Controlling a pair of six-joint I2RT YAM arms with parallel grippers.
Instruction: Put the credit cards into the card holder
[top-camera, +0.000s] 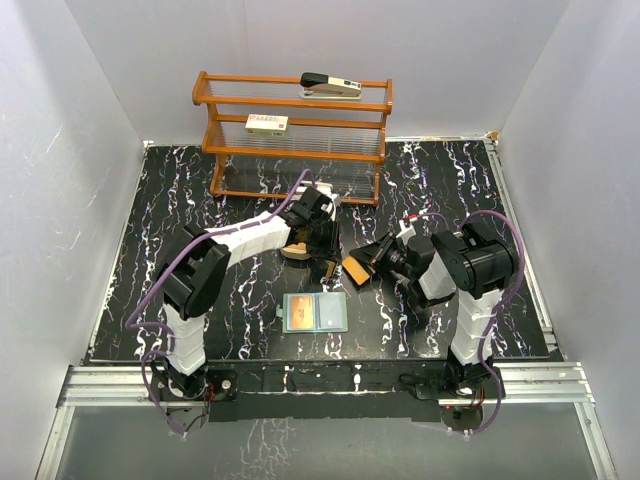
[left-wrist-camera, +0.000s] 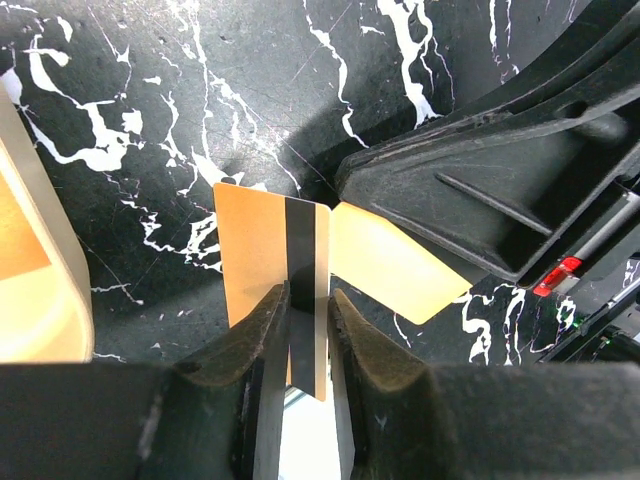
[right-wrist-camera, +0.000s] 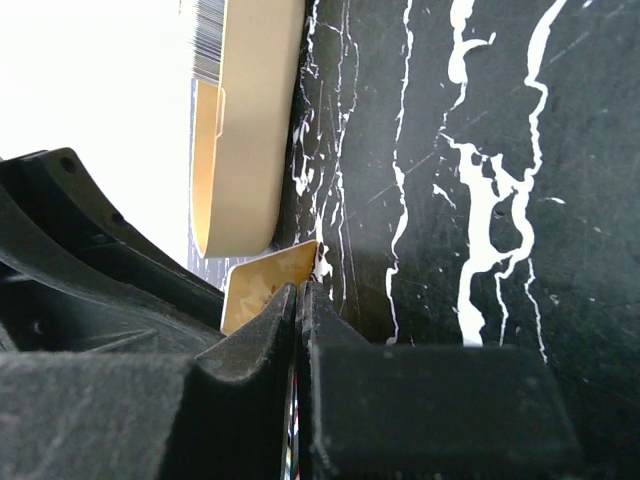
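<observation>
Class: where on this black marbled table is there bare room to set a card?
Bare: left strip between white wall and left arm; back right corner beside wooden rack. Crowded: middle, round tan oval tray, open sage-green card holder and orange plastic card.

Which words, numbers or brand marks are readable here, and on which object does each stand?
None can be read.
White labelled box: print too small.
Black and white stapler: no legible marking.
Gold-orange plastic card with black stripe: no text visible.
Picture card inside the open sage-green card holder: blurred.
</observation>
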